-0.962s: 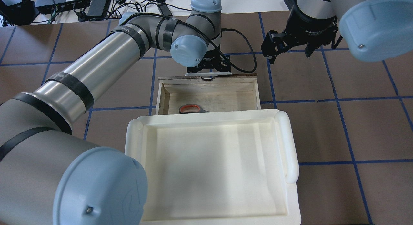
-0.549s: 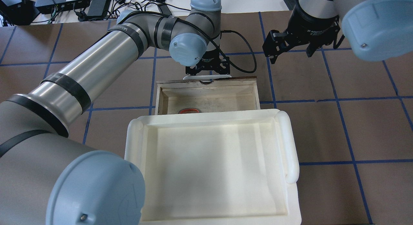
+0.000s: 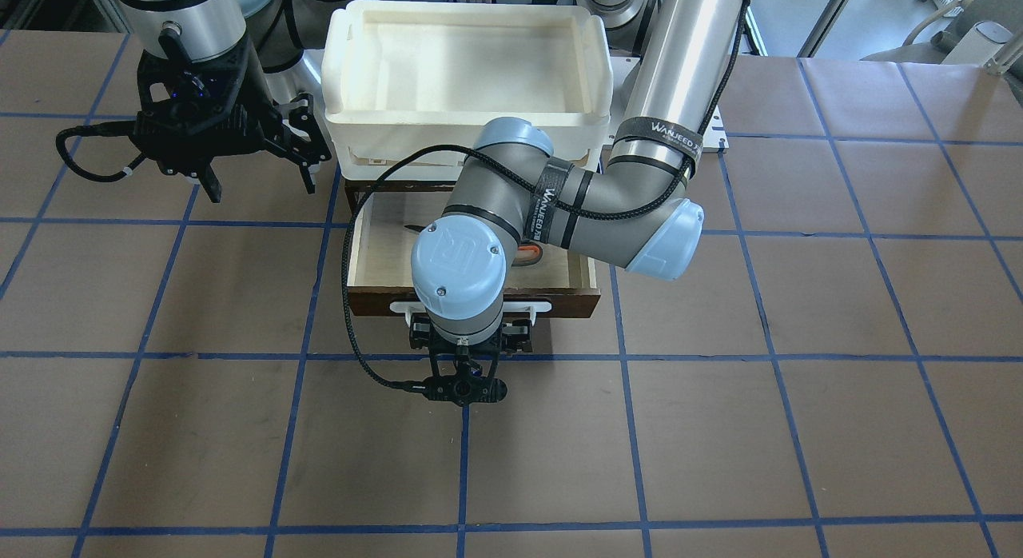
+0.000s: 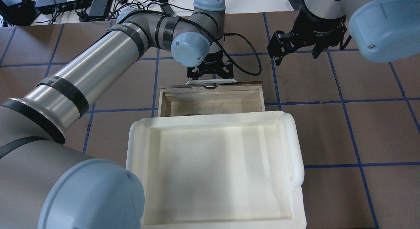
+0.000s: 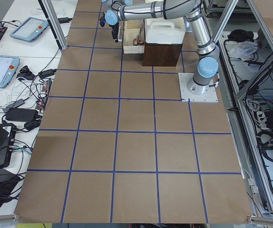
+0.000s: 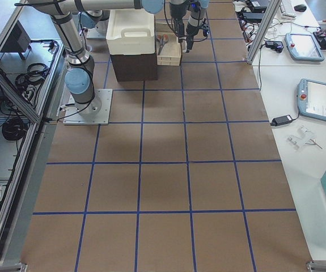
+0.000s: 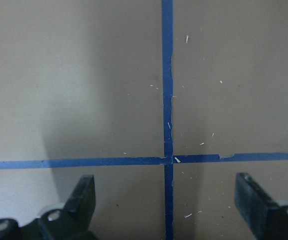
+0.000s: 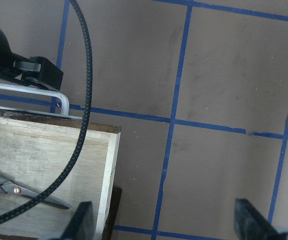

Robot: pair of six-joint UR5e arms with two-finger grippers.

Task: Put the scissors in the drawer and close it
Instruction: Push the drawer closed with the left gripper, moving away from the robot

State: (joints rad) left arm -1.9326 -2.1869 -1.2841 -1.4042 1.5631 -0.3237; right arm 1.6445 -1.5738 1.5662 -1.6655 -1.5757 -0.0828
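**Drawer ready to be pushed shut**

The scissors (image 8: 18, 192) lie flat inside the drawer (image 3: 571, 302), blades roughly along its width. The left pincer (image 7: 166, 195), spread wide and pointing down at the counter (image 3: 799, 342), hangs just outside the white handle (image 3: 400, 307), whose bar runs left to right; the drawer must slide away from it, under the white bin (image 4: 295, 150). The right pincer (image 3: 257, 178), also wide, hovers well apart

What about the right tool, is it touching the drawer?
Apart. The overhead view shows the right tool open over the table, off to the drawer's side, with brown table showing between them.
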